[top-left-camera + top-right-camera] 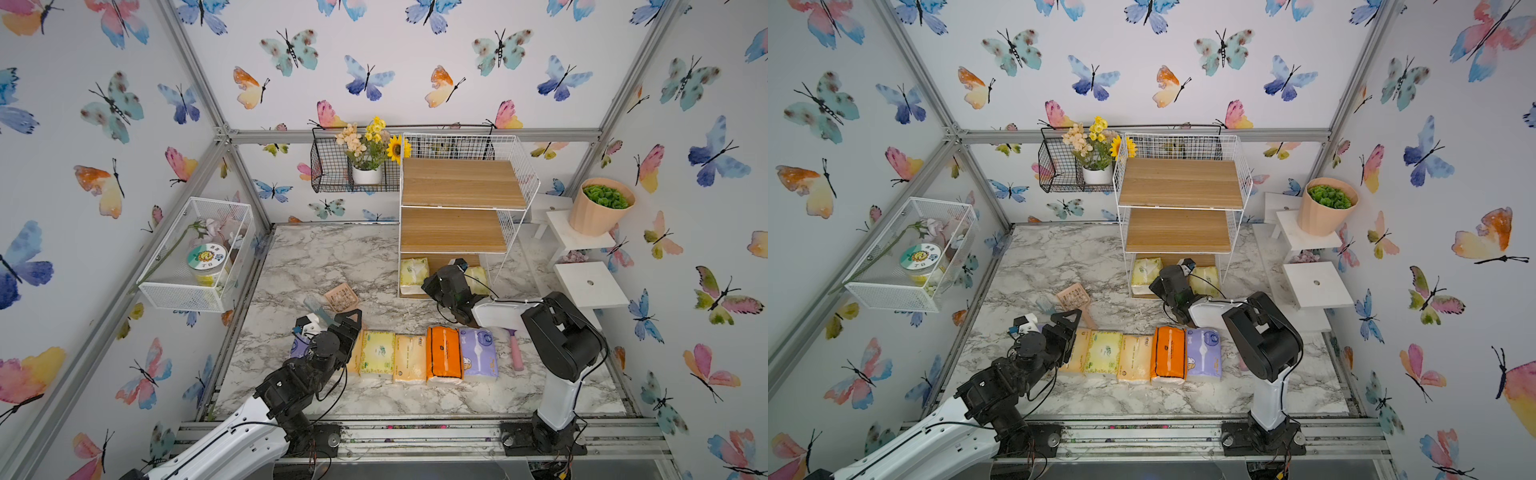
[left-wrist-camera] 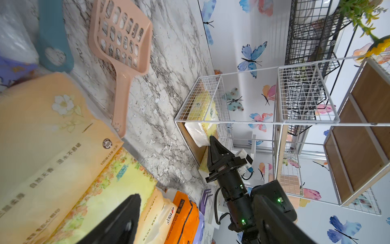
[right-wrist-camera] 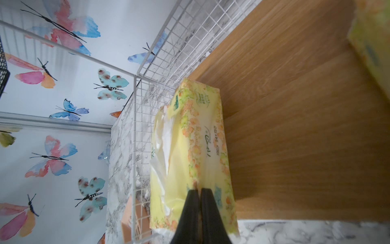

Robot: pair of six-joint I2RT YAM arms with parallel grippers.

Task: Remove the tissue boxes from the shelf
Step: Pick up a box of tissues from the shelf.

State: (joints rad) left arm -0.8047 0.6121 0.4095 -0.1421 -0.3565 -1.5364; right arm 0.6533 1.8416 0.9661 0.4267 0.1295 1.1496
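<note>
The shelf (image 1: 461,208) stands at the back of the marble table, with bare boards on its top and middle tiers. On its bottom tier lie two yellow-green tissue boxes, one on the left (image 1: 413,272) and one on the right (image 1: 476,279). My right gripper (image 3: 199,190) reaches into that tier and is shut, pinching the wrapper of the left tissue box (image 3: 190,147) beside the mesh side. Several more tissue boxes lie in a row on the table, among them an orange one (image 1: 444,353) and a lavender one (image 1: 480,353). My left gripper (image 1: 347,322) hovers open over the row's left end, holding nothing.
A peach slotted scoop (image 1: 341,297) and a teal tool (image 1: 316,309) lie left of the shelf. A pink-handled brush (image 1: 516,351) lies under the right arm. Black wire basket with flowers (image 1: 332,166), white mesh wall basket (image 1: 195,257) and white steps with a pot (image 1: 598,208) line the walls.
</note>
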